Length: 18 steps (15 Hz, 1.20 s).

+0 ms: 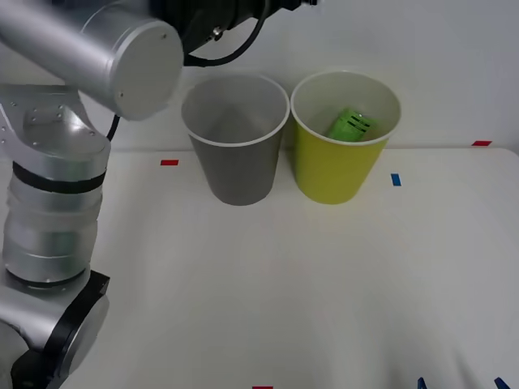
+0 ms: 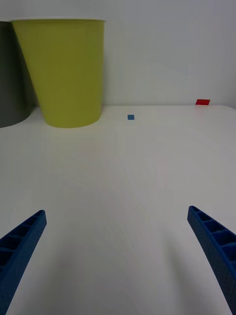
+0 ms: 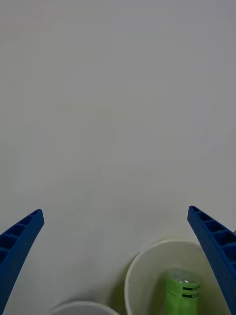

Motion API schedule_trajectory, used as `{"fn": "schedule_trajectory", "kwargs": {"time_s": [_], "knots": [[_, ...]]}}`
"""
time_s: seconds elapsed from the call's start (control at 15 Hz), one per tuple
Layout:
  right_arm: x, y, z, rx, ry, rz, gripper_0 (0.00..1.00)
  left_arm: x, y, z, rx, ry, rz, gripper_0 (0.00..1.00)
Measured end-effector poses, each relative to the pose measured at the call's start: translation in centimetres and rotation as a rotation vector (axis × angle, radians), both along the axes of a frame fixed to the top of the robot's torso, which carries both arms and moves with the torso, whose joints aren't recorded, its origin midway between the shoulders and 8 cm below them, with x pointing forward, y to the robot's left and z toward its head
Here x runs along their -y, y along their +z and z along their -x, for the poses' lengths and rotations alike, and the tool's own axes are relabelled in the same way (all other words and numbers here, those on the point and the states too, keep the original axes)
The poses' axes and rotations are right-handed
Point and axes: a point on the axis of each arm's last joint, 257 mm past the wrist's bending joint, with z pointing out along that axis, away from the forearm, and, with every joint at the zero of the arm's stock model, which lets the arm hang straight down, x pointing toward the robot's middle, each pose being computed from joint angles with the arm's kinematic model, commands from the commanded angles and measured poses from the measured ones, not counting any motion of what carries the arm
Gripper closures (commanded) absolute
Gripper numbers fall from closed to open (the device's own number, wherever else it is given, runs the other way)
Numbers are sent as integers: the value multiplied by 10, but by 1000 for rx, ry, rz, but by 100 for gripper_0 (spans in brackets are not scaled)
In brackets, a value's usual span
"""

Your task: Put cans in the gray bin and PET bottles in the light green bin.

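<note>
Green-labelled PET bottle (image 1: 351,125) lies tilted inside the light green bin (image 1: 332,174), at 1 o'clock on the table (image 1: 324,284); that sort looks done. Gray bin (image 1: 235,166) just beside it at 12 o'clock, apparently empty; no cans seen. Left gripper (image 3: 118,261) spread wide, above the bins. Right gripper (image 2: 118,256) spread wide, low at 5 o'clock.
</note>
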Motion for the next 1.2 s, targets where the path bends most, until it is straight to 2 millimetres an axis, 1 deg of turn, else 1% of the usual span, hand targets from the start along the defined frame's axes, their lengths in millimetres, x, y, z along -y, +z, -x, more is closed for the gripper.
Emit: {"fn": "schedule_trajectory", "kwargs": {"time_s": [0.2,0.47,0.6,0.8,0.93,1.07,1.2], "knots": [[0,0,0,0,0,0,0,-43,-24,13,-9,53,4,0],[0,0,0,0,0,0,0,-90,-44,34,-9,112,13,0],[0,0,0,0,0,0,0,-109,-54,46,-11,136,12,0],[0,0,0,0,0,0,0,-139,-77,69,-30,183,-10,0],[0,0,0,0,0,0,0,-161,-97,83,-61,221,-18,0],[0,0,0,0,0,0,0,-180,-113,91,-109,240,4,0],[0,0,0,0,0,0,0,-198,-125,96,-157,247,34,0]]}}
